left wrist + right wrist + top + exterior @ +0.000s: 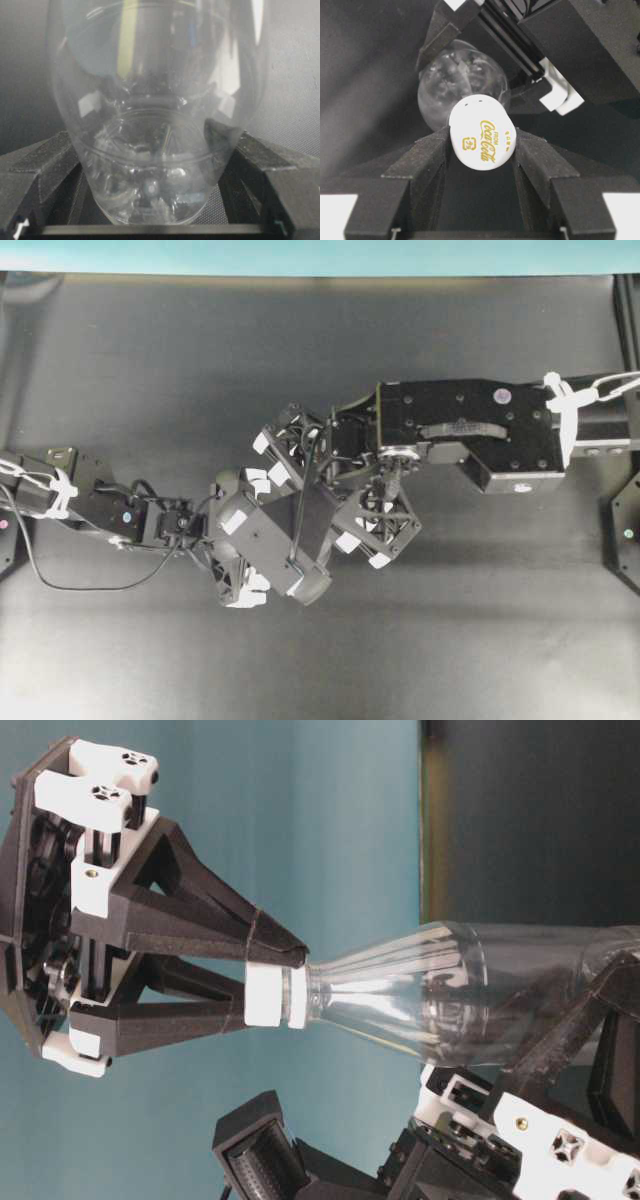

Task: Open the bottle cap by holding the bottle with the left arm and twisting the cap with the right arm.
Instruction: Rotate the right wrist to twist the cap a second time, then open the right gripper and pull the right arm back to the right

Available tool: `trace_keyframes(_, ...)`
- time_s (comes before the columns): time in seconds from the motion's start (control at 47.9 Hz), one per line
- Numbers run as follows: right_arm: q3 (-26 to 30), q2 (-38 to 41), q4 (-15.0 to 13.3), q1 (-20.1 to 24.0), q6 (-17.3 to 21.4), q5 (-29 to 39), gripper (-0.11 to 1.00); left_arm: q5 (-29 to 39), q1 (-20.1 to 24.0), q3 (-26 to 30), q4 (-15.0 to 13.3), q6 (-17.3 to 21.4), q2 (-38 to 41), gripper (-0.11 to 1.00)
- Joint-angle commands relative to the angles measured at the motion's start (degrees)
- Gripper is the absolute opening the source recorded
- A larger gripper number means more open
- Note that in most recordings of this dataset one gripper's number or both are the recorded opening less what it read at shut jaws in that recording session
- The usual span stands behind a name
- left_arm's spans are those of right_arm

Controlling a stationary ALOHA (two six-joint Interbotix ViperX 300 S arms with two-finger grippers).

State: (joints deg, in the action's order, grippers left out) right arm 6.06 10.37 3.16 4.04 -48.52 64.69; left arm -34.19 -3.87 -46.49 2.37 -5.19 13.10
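white bottle cap (481,128) pinched by right hand (481,150); left hand (150,165) clamps bottle (155,100)

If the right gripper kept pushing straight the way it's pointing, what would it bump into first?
The right gripper is already closed on the bottle cap, so it would probably press that into the bottle that the left gripper holds.

dark tabletop (150,360) bare all round, middle crowded — both pincers locked on bottle (420,985)

The clear bottle (440,982) lies sideways. Its white cap (268,996) points to 9 o'clock, pinched by one end effector (262,992).
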Motion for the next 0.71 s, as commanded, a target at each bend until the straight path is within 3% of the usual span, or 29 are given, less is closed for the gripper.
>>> trace_keyframes(0.0, 0.1, 0.0, -0.3, 0.2, -2.5, -1.0, 0.37, 0.5, -1.0, 0.1, 0.2, -0.1, -0.6, 0.83)
trace_keyframes(0.146, -0.2, -0.3, -0.3, 0.0, -1.4, -1.2, 0.37, 0.9, -1.0, 0.1, 0.2, -0.1, -0.7, 0.83)
trace_keyframes(0.334, -0.2, -0.6, -0.3, -0.4, 3.0, -1.2, 0.37, 0.9, -1.0, 0.2, 0.2, -0.1, -0.7, 0.83)
trace_keyframes(0.542, -0.4, -1.8, -0.4, -0.6, 9.7, -1.0, 0.83, 1.2, -1.0, 0.0, 0.2, -0.1, -0.7, 0.83)
trace_keyframes(0.688, -0.4, -4.8, -0.3, -0.6, 14.3, -1.0, 0.82, 2.9, -1.0, 0.1, 0.2, -0.1, -0.7, 0.83)
